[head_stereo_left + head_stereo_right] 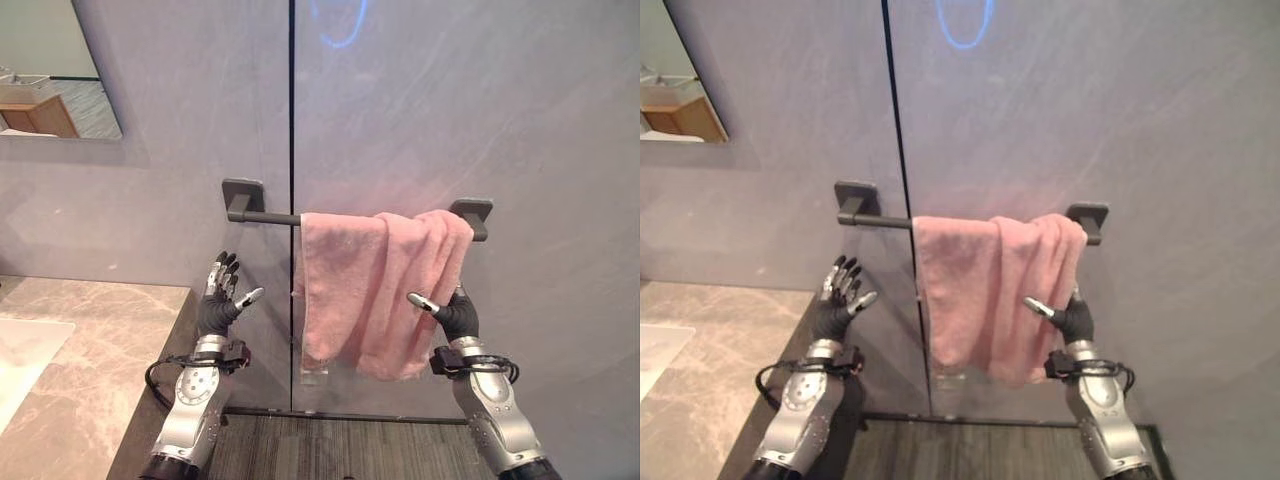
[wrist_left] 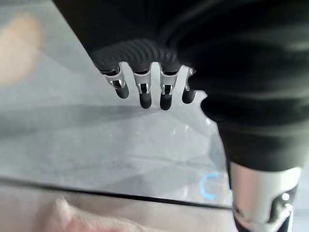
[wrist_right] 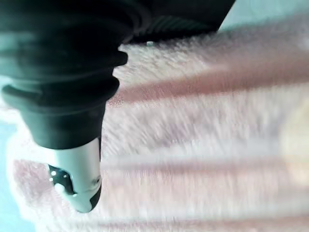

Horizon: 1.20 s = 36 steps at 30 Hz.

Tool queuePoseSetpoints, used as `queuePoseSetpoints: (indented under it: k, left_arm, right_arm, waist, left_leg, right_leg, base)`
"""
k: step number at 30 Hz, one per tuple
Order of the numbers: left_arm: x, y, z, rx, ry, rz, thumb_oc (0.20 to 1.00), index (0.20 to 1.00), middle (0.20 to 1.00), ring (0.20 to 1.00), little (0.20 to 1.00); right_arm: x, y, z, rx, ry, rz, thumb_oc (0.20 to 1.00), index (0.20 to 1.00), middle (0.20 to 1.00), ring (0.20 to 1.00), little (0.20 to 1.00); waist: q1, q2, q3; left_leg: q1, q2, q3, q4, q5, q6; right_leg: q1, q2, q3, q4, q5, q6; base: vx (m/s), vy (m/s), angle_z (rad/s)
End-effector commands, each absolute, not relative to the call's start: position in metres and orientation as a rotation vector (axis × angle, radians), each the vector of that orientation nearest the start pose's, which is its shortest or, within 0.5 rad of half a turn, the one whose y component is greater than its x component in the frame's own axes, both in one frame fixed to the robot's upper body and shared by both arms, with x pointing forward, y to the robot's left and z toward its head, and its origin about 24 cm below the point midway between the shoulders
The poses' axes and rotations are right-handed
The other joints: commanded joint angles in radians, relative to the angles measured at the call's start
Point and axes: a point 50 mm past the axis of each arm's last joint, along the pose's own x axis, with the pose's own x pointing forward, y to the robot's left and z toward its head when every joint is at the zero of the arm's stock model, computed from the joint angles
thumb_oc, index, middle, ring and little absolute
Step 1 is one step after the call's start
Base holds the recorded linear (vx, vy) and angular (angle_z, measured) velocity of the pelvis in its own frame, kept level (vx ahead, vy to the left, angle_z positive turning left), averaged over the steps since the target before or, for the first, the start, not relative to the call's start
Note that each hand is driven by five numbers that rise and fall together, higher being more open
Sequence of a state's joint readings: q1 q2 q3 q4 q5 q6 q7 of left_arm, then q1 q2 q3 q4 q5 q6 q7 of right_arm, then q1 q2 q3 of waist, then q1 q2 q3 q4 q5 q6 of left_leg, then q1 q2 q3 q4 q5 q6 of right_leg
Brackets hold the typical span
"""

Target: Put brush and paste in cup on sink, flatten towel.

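Note:
A pink towel (image 1: 370, 290) hangs over a dark rail (image 1: 265, 217) on the grey wall, bunched in folds toward the rail's right bracket. My left hand (image 1: 218, 300) is raised left of the towel and clear of it, above the counter's edge, open with straight spread fingers (image 2: 145, 94). My right hand (image 1: 458, 318) is at the towel's lower right edge, its thumb (image 3: 77, 179) sticking out across the front of the cloth (image 3: 203, 145). The rest of that hand is tucked against the towel.
A marble counter (image 1: 90, 350) with a white sink basin (image 1: 20, 350) lies at the lower left. A mirror (image 1: 50, 70) hangs at the upper left. A dark vertical seam (image 1: 291, 100) runs down the wall beside the towel, and dark flooring (image 1: 330, 445) lies below.

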<state>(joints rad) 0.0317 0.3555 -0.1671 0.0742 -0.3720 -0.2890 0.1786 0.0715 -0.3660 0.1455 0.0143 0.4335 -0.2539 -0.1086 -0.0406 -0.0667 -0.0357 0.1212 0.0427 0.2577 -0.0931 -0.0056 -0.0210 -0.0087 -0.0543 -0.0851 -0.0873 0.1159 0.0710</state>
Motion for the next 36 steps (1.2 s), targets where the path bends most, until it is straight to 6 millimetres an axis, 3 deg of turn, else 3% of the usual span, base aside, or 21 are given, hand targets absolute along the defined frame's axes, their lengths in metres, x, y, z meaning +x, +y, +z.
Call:
queuePoseSetpoints:
  k: [1,5,10,13,17,22,25,28,36]
  left_arm:
    - [0.242,0.206,0.071,0.17,-0.276,0.044,1.0,1.0,1.0,1.0,1.0]
    - [0.23,0.224,0.079,0.308,-0.318,0.097,1.0,1.0,1.0,1.0,1.0]
    - [0.203,0.263,0.099,0.538,-0.408,0.317,1.0,1.0,1.0,1.0,1.0]
    - [0.198,0.271,0.111,0.607,-0.465,0.368,1.0,1.0,1.0,1.0,1.0]
    - [0.196,0.274,0.143,0.741,-0.61,0.369,1.0,1.0,1.0,1.0,1.0]
    - [0.197,0.265,0.176,0.918,-0.763,0.284,1.0,1.0,1.0,1.0,1.0]
    - [0.2,0.252,0.208,1.04,-0.896,0.147,1.0,1.0,1.0,1.0,1.0]
    - [0.203,0.246,0.216,1.066,-0.924,0.091,1.0,1.0,1.0,1.0,1.0]
    - [0.214,0.198,0.238,1.245,-1.083,-0.218,1.0,1.0,1.0,1.0,1.0]
  right_arm:
    - [0.24,-0.22,0.082,-0.032,-0.28,-0.086,1.0,1.0,1.0,1.0,1.0]
    - [0.232,-0.234,0.084,-0.075,-0.302,-0.154,1.0,1.0,1.0,1.0,1.0]
    - [0.221,-0.251,0.087,-0.019,-0.355,-0.305,1.0,1.0,1.0,1.0,1.0]
    - [0.219,-0.255,0.084,-0.018,-0.352,-0.35,1.0,1.0,1.0,1.0,1.0]
    - [0.217,-0.262,0.073,-0.081,-0.293,-0.388,1.0,1.0,1.0,1.0,1.0]
    - [0.214,-0.268,0.041,-0.147,-0.138,-0.405,1.0,1.0,1.0,1.0,1.0]
    - [0.209,-0.268,0.006,-0.189,0.044,-0.386,1.0,1.0,1.0,1.0,1.0]
    - [0.208,-0.266,0.001,-0.178,0.07,-0.369,1.0,1.0,1.0,1.0,1.0]
    - [0.203,-0.253,-0.013,-0.165,0.135,-0.267,1.0,1.0,1.0,1.0,1.0]
  waist:
    - [0.015,0.004,-0.006]
    - [0.016,0.009,-0.004]
    - [0.029,0.024,0.004]
    - [0.03,0.027,0.006]
    - [0.032,0.034,0.009]
    - [0.029,0.043,0.015]
    - [0.02,0.054,0.02]
    - [0.016,0.058,0.025]
    - [-0.015,0.08,0.043]
  left_leg:
    - [-0.01,0.006,-0.057,0.006,-0.004,-0.01]
    - [-0.011,0.005,-0.057,0.006,-0.006,-0.01]
    - [-0.017,0.003,-0.055,0.006,-0.006,-0.011]
    - [-0.02,0.002,-0.055,0.006,-0.006,-0.012]
    - [-0.028,0.003,-0.055,0.006,-0.003,-0.016]
    - [-0.038,0.001,-0.059,0.006,0.0,-0.022]
    - [-0.046,0.001,-0.053,0.006,0.003,-0.028]
    - [-0.05,0.002,-0.051,0.006,0.005,-0.031]
    - [-0.068,0.004,-0.066,0.006,0.011,-0.039]
  right_leg:
    - [0.053,0.002,-0.011,0.061,-0.09,0.03]
    - [0.054,0.002,-0.011,0.055,-0.089,0.031]
    - [0.052,-0.001,-0.007,0.042,-0.079,0.033]
    - [0.052,-0.002,-0.006,0.036,-0.074,0.034]
    - [0.048,-0.006,-0.007,0.028,-0.067,0.035]
    - [0.047,-0.01,-0.009,0.018,-0.057,0.038]
    - [0.041,-0.012,-0.004,0.006,-0.047,0.043]
    - [0.036,-0.013,-0.002,0.005,-0.044,0.044]
    - [0.016,-0.009,-0.014,0.025,-0.056,0.04]
  base:
    - [0.0,0.0,0.0]
    - [0.0,0.0,0.0]
    - [-0.01,0.005,-0.06]
    - [-0.01,0.002,-0.01]
    - [0.0,0.0,0.0]
    - [0.0,0.0,0.0]
    - [0.0,0.0,0.0]
    - [0.0,0.0,0.0]
    - [0.02,-0.02,0.02]
